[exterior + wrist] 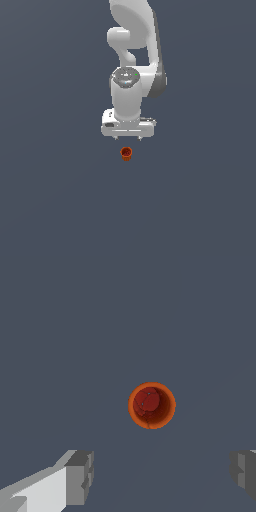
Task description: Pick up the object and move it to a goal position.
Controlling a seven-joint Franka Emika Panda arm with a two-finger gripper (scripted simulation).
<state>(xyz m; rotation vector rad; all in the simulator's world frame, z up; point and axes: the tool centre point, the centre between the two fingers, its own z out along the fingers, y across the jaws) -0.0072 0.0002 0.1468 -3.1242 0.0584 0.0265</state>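
the gripper (128, 138) hangs wide open and empty above the cup (126, 153), which stands upright on the grey floor (50, 200), off-centre from the fingers (80, 476); descending unaligned could clip its rim and tip it

Wrist view overhead, exterior perhaps frontal.

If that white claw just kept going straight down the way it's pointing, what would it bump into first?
Probably the floor. The gripper is open, and in the wrist view the orange cup sits off the line between its fingers, so they may miss it, though depth is unclear.
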